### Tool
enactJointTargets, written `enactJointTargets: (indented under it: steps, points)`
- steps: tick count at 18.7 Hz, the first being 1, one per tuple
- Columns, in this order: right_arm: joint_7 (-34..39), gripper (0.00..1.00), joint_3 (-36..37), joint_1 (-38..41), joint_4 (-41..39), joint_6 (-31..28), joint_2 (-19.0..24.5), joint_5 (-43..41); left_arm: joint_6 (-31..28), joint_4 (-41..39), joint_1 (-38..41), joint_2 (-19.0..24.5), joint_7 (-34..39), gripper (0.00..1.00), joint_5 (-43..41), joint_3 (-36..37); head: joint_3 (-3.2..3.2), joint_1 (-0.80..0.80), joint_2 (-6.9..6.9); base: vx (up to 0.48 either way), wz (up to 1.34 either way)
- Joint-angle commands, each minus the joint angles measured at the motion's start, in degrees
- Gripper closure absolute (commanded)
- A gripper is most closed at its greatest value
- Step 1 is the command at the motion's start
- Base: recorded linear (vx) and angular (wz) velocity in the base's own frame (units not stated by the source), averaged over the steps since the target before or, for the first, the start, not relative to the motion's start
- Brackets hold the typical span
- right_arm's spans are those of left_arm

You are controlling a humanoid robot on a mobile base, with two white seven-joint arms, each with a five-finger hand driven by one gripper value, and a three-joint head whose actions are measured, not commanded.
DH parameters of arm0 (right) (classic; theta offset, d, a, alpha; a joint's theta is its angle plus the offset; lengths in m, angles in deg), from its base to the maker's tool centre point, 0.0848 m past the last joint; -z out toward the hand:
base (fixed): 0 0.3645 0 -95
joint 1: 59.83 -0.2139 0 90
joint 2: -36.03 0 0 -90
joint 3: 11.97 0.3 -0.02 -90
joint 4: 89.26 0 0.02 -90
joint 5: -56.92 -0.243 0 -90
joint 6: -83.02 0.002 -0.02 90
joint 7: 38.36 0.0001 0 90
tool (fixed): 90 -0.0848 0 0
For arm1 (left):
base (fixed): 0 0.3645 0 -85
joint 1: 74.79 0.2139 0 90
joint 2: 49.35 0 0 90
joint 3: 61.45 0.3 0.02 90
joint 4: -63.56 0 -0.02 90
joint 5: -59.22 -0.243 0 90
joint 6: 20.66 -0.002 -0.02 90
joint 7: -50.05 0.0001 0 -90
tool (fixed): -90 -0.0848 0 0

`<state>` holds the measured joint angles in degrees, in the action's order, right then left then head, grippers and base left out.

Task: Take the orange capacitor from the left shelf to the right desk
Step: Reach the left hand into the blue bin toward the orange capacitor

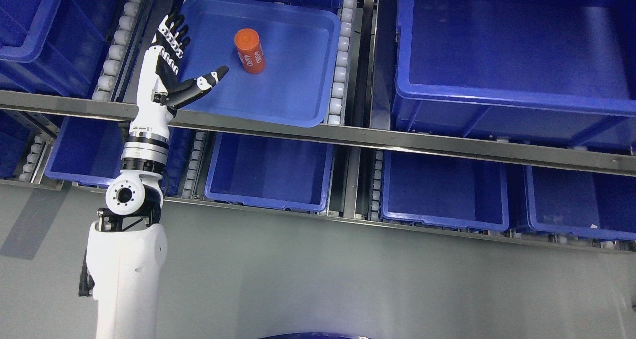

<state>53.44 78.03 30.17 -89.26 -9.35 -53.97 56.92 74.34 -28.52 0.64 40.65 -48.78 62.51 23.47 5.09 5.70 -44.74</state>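
- At the far left of the shelf (318, 135), a deep blue bin (44, 26) sits on the upper level, with a strip of white rollers (117, 45) running along its right side.
- Up from the lower left comes the left arm (129, 259), white with a black and silver wrist, crossing the metal front rail of the shelf.
- Its robot hand (174, 65) is wide open and holds nothing: the fingers (171, 31) point up along the left rim of the shallow tray, and the thumb (203, 83) stretches out to the right over the tray floor.
- Right of the hand lies a shallow blue tray (298, 95) on the upper level, set at a slight slant between two roller tracks.
- On the tray floor, toward its upper middle, the orange capacitor (249, 50) stands upright, white print along its body; it is near the thumb tip but apart from it, with bare tray between them.
- Below the rail, on the lower level, a row of blue bins (271, 170) runs across.
- Farther right, a large deep blue bin (512, 50) fills the upper level, and two more bins (447, 190) sit beneath it.
- Along the bottom stretches a plain grey floor (372, 284).
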Motion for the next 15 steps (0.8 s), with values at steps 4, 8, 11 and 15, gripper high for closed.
enactJointTargets:
  steps: [4,8,11,15]
  points:
    - [0.05,0.00,0.62,-0.10,-1.93,-0.01,-1.00,0.26,0.97,-1.70,3.40,1.00,-0.31,0.00,0.05,8.51,0.00,0.00,0.00,0.171,0.03]
    - [0.05,0.00,0.62,-0.10,-1.93,-0.01,-1.00,0.26,2.38,-1.70,5.78,1.00,-2.68,0.00,0.05,8.51,0.00,0.00,0.00,0.127,0.07]
    - [0.05,0.00,0.62,-0.10,-1.93,-0.01,-1.00,0.26,1.86,-1.26,5.26,1.00,-3.39,0.00,-0.13,9.47,0.00,0.00,-0.01,0.071,0.01]
    - [0.05,0.00,0.62,-0.10,-1.93,-0.01,-1.00,0.26,1.59,2.86,1.57,1.00,-3.30,0.00,-2.05,8.87,0.00,0.00,-0.01,0.033,0.02]
